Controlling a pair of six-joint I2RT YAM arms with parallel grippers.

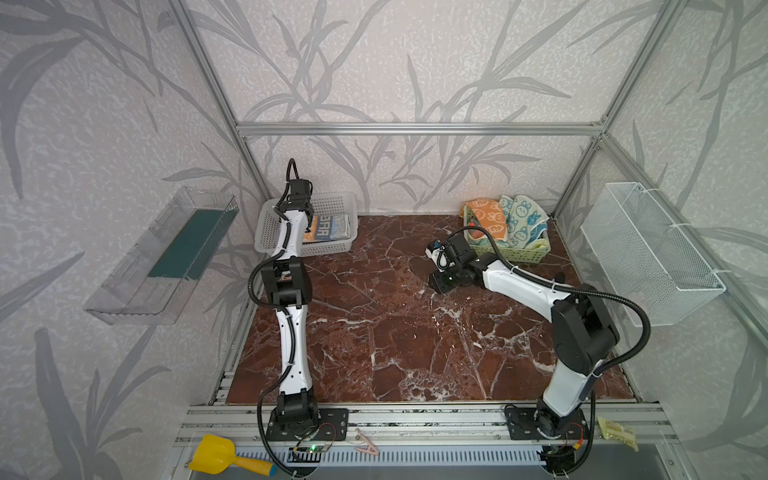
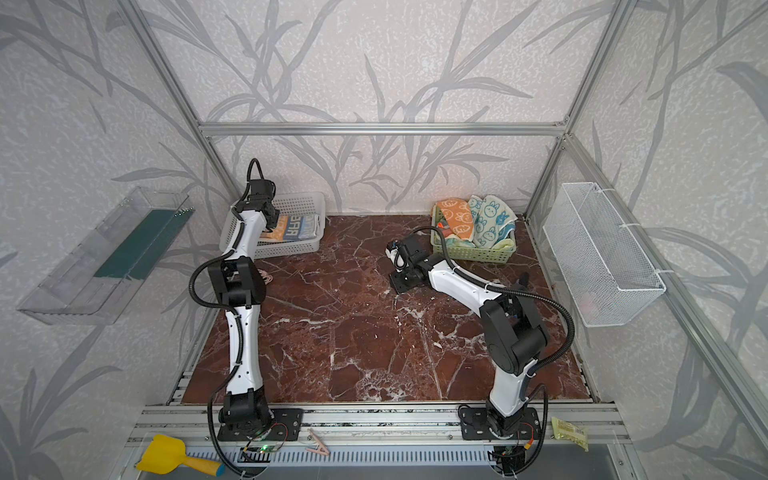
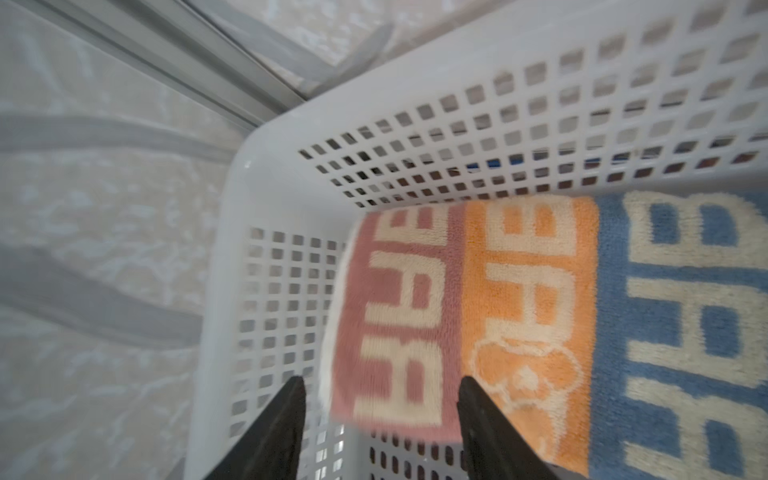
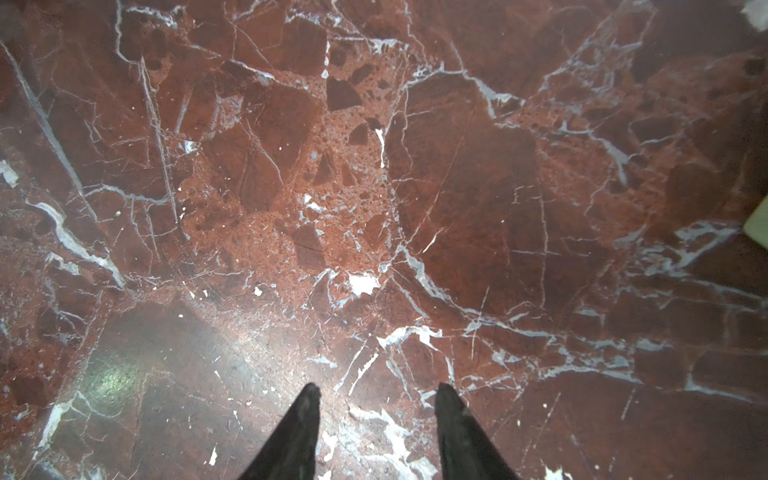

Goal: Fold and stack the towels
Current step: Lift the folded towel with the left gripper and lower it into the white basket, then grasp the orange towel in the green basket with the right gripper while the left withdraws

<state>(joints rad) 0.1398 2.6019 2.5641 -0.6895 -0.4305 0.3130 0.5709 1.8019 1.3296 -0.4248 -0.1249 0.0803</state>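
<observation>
Left wrist view gives you the left gripper (image 3: 381,380) with its two black, tapered fingers apart and nothing pinched between them. They hang over the near end of the folded lettered towel (image 3: 528,299). It is looped terry in pink, orange and blue bands with blocky cream letters, and it lies flat on the floor of the white basket (image 3: 266,178). That basket is smooth plastic with rounded corners and walls pierced by rows of small square holes. In both top views you find it at the far left corner of the marble surface (image 1: 395,324), which is glossy, red-brown and veined in white.

At the far right corner sits the green basket (image 1: 511,251), also perforated plastic. The orange bunny towel (image 1: 486,216) and the white towel with blue bunnies (image 1: 523,220) are heaped in it in soft, rumpled folds above the rim.

The right gripper (image 4: 376,388) hovers over bare marble near that basket, its fingers parted and empty.
</observation>
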